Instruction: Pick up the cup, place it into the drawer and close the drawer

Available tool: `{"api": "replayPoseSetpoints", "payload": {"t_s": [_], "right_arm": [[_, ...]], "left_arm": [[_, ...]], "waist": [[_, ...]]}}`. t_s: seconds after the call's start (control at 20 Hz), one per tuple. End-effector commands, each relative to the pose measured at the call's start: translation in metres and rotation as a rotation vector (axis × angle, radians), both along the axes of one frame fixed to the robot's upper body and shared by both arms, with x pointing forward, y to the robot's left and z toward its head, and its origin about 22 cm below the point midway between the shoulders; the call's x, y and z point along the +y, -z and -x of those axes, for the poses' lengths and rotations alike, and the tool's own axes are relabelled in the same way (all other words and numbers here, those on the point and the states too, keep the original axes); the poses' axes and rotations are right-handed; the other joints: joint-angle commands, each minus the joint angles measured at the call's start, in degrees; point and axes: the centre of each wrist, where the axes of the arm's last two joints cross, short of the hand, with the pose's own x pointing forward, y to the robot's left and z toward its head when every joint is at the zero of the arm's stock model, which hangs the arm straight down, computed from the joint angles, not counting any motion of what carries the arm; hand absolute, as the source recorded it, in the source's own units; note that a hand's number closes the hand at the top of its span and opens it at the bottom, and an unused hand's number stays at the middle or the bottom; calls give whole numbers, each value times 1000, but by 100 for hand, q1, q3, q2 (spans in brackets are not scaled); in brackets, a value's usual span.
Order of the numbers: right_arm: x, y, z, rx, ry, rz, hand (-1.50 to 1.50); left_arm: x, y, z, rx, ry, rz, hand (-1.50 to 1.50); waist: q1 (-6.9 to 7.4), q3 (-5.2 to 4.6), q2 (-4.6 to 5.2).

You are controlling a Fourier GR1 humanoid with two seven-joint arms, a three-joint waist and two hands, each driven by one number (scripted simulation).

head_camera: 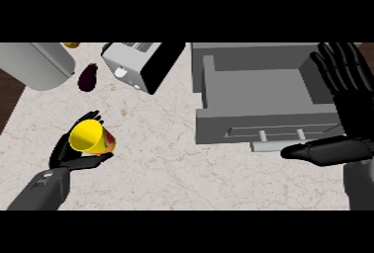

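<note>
Left robot hand [73, 155] curled round yellow cup [89, 136]; right robot hand [343, 99] open, beside open drawer [256, 81].

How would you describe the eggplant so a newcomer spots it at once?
Start at the toaster near the counter's far edge. Just to its left, before the big grey cylinder, lies the eggplant. It is the only small, dark purple, oval thing there, far duller than the yellow cup.

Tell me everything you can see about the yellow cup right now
The cup is bright yellow and smooth, with a red and green patch on its lower right side. It is tilted, its open mouth facing the camera. The left robot hand curls its black fingers round it, holding it over the left part of the marble counter, well left of the open grey drawer.
</note>
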Motion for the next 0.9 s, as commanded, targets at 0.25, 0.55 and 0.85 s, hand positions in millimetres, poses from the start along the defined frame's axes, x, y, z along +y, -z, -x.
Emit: {"api": "replayPoseSetpoints", "payload": {"t_s": [0.25, 0.55, 0.85], "right_arm": [[5, 4, -8, 15, 10, 15, -150], [-10, 2, 0, 8, 38, -4, -150], [-12, -2, 4, 15, 36, 15, -150]], "left_arm": [[-24, -9, -21, -296, -79, -84, 150], [-56, 26, 10, -320, -354, -170, 150], [-76, 7, -19, -448, -277, 95, 150]], "waist": [[47, 8, -2], [105, 16, -39], [129, 23, -83]]}}
